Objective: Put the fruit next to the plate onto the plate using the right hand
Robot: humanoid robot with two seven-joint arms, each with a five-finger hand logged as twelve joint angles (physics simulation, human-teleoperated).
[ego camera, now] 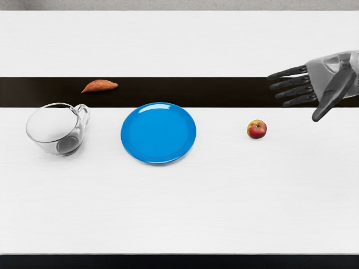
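Note:
A small red and yellow apple sits on the white table, to the right of a round blue plate with a gap between them. Nothing lies on the plate. My right hand comes in from the right edge, above and to the right of the apple. Its dark fingers are spread and point left, and it holds nothing. The left arm does not show.
A clear glass cup stands upright on the table left of the plate. An orange sweet potato rests on the dark strip that crosses the table behind the plate.

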